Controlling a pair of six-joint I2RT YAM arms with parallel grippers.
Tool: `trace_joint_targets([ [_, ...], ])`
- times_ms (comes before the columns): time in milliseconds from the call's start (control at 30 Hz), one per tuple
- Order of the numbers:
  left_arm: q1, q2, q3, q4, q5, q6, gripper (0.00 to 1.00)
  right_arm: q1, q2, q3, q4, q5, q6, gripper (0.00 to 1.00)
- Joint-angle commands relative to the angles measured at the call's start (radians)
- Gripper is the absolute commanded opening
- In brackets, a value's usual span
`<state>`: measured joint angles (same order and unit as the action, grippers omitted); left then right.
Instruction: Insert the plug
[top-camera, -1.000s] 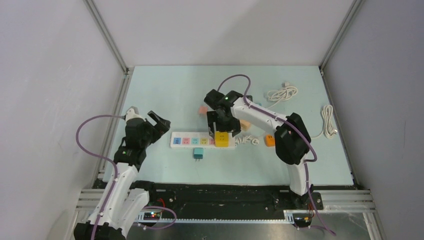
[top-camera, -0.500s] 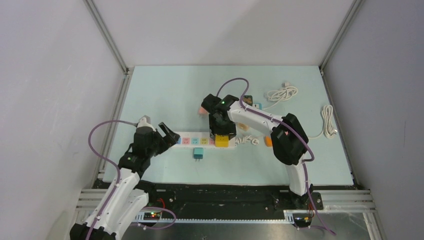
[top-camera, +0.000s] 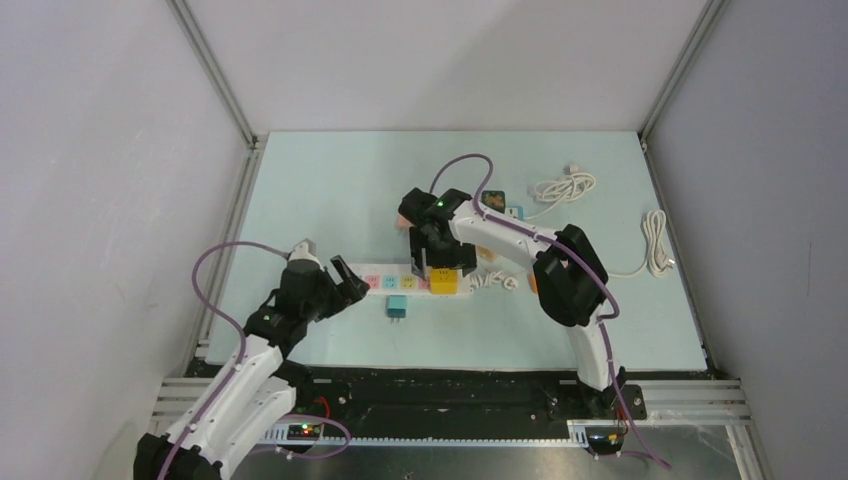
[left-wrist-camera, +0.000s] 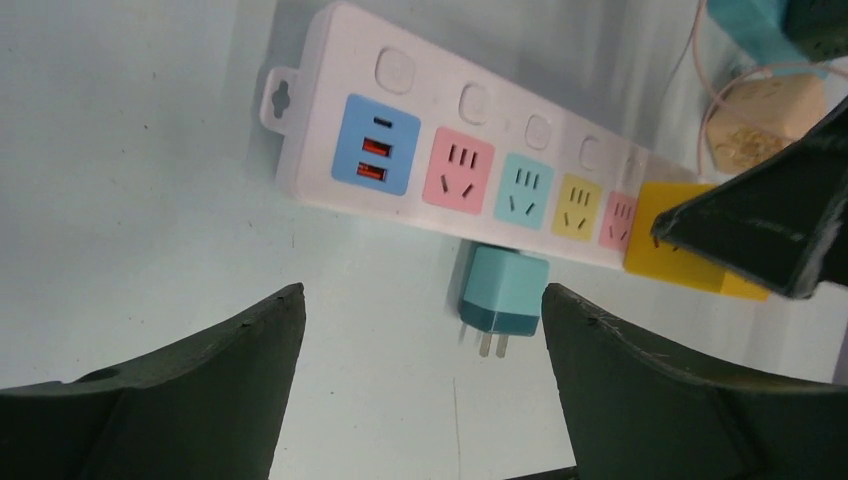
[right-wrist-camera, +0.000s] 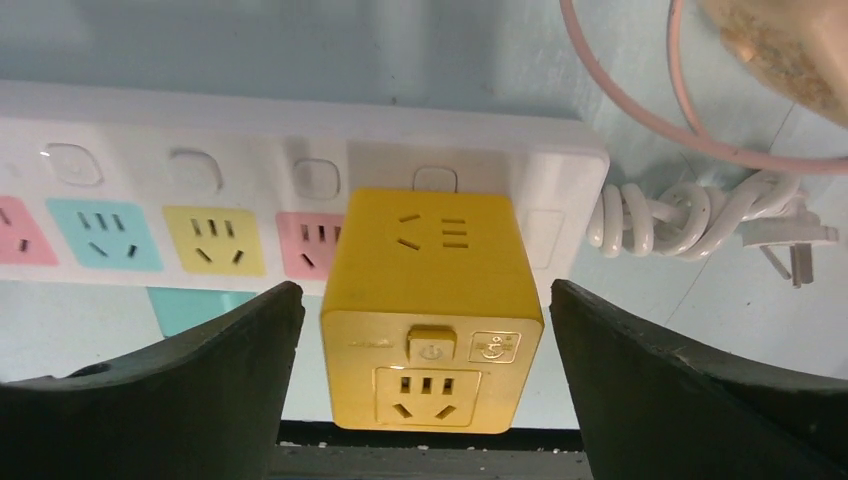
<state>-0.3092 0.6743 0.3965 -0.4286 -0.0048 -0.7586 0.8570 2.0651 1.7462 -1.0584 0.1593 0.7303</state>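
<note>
Teal plug (left-wrist-camera: 503, 295), one, lies flat just before the single power strip (left-wrist-camera: 400, 75), right of the left gripper (left-wrist-camera: 420, 300), spread wide and empty. One yellow cube (right-wrist-camera: 430, 240) sits in the strip, flanked by the right gripper (right-wrist-camera: 425, 290), likewise parted and empty.

Overhead view looking down; wrist views close, both sharing power strip (left-wrist-camera: 505, 122)

R tool (top-camera: 441, 262) above yellow plug (top-camera: 444, 284) on strip (top-camera: 385, 283); L tool (top-camera: 350, 279) nearby.
</note>
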Motion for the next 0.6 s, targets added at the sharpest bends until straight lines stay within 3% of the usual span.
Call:
trace_joint_targets([
  [0,-0.052,0.026,-0.015,0.015,-0.047,0.019,0.92,-0.011,-0.008,0.140,-0.030,0.052,-0.038,0.99],
  [167,-0.105,0.053,-0.011,0.016,-0.074,0.007,0.92,-0.021,-0.044,0.217,-0.039,0.022,-0.050,0.99],
  [333,-0.114,0.078,0.052,0.017,-0.084,0.035,0.93,-0.040,-0.158,0.145,-0.008,0.006,-0.051,0.99],
  [567,-0.115,0.228,0.255,0.018,-0.074,0.128,0.93,-0.156,-0.398,-0.109,0.102,-0.029,-0.017,0.78],
])
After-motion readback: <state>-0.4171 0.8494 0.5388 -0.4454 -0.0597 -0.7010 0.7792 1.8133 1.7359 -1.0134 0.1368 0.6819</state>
